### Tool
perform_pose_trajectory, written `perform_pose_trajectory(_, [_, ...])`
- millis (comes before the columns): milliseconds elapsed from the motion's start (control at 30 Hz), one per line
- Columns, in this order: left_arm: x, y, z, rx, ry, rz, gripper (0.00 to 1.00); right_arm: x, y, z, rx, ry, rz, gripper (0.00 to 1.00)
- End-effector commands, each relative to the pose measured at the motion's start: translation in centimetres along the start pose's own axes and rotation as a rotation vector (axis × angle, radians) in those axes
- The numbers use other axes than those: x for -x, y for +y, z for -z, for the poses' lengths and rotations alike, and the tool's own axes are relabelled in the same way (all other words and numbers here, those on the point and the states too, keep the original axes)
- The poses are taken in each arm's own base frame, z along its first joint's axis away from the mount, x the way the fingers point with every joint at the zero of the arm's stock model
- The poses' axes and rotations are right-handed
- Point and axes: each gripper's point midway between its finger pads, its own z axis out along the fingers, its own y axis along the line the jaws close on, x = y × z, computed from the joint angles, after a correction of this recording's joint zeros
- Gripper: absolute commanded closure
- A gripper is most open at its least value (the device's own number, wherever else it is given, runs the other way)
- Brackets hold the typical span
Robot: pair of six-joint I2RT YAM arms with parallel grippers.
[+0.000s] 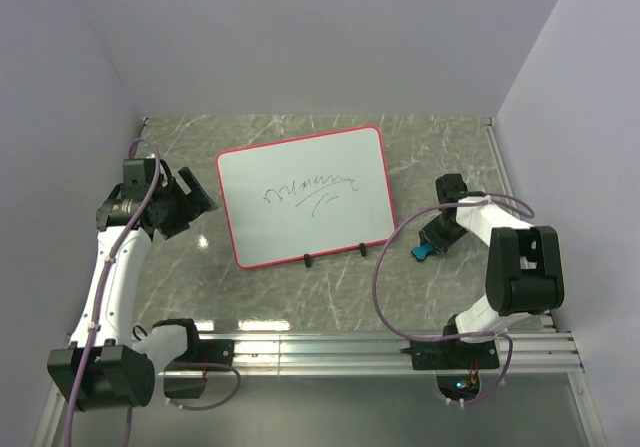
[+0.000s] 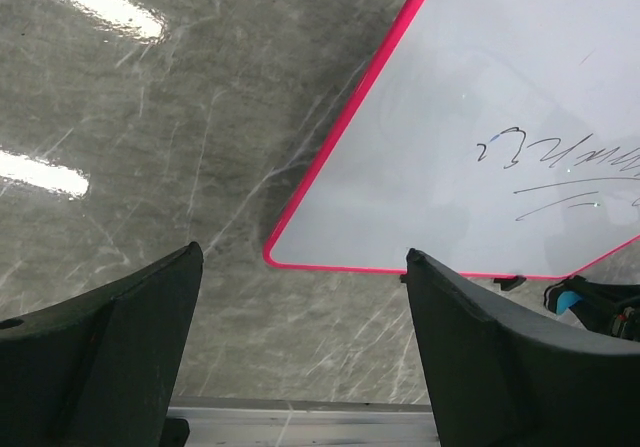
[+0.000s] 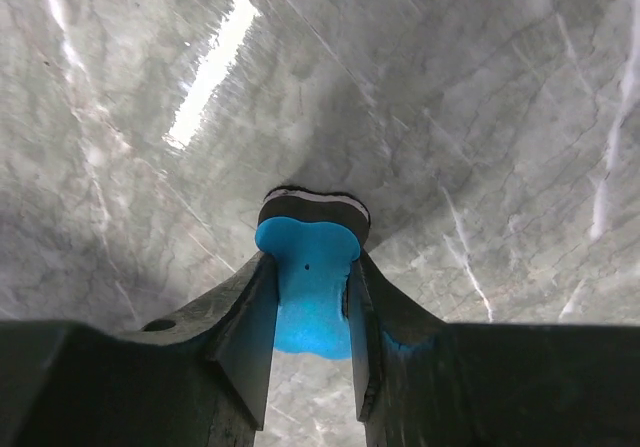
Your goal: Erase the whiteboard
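Observation:
The whiteboard (image 1: pixel 305 195) lies flat on the marble table, red-pink frame, dark scribbles near its middle, two small black feet on its near edge. It also shows in the left wrist view (image 2: pixel 480 117). My right gripper (image 1: pixel 428 245) is just right of the board's near right corner, shut on a small blue eraser (image 3: pixel 308 282) with a dark felt base, held low over the table. My left gripper (image 1: pixel 200 202) is open and empty, hovering left of the board's left edge; its fingers (image 2: pixel 110 347) frame bare table.
A metal rail (image 1: pixel 400 352) runs along the table's near edge. Grey walls close in the left, back and right. The right arm's cable (image 1: pixel 385 267) loops over the table near the board's feet.

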Motion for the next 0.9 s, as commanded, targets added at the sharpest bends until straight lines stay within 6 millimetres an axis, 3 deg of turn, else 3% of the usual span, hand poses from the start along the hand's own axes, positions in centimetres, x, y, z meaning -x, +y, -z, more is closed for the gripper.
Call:
perform_pose_trajectory(0, [1.2,-1.6,-0.3,-0.069,-0.029,-0.02,0.12,1.6,0.3,0.4,-0.012,-0.048,0.027,0.8])
perform_pose_trajectory(33, [1.2,-2.2,-0.5,-0.101,-0.017,-0.039,0.18,1.8,0.3,1.0,-0.007,-0.054,0.037,0.83])
perform_pose_trajectory(133, [2.3,-2.5,-1.0,-0.109,-0.052,-0.07,0.2,2.2,0.4,2.5,0.017,-0.078,0.054,0.94])
perform_pose_trajectory(200, [3.2,-3.0,-1.1,-0.13,-0.082,-0.103,0.27,2.5,0.5,3.5,0.034,-0.094,0.06,1.0])
perform_pose_trajectory(300, [4.1,-4.0,-1.2,-0.176,-0.106,-0.147,0.35,3.1,0.5,5.6,0.06,-0.128,0.078,1.0])
perform_pose_trajectory(433, [5.8,-5.5,-1.6,-0.248,-0.177,-0.177,0.34,3.5,0.1,8.6,0.088,-0.165,0.1,1.0])
perform_pose_trajectory(567, [4.9,-8.4,-1.8,-0.459,-0.143,-0.262,0.29,3.4,-0.6,11.3,0.126,-0.197,0.11,1.0])
perform_pose_trajectory(633, [4.5,-8.5,-2.5,-0.488,-0.143,-0.266,0.19,3.1,-1.1,12.8,0.157,-0.214,0.109,1.0])
perform_pose_trajectory(733, [5.3,-8.1,-3.6,-0.469,-0.188,-0.288,0.13,2.3,-1.9,14.3,0.196,-0.22,0.102,1.0])
perform_pose_trajectory(867, [5.9,-6.7,-5.6,-0.439,-0.172,-0.287,0.14,1.1,-3.0,15.8,0.24,-0.224,0.095,1.0])
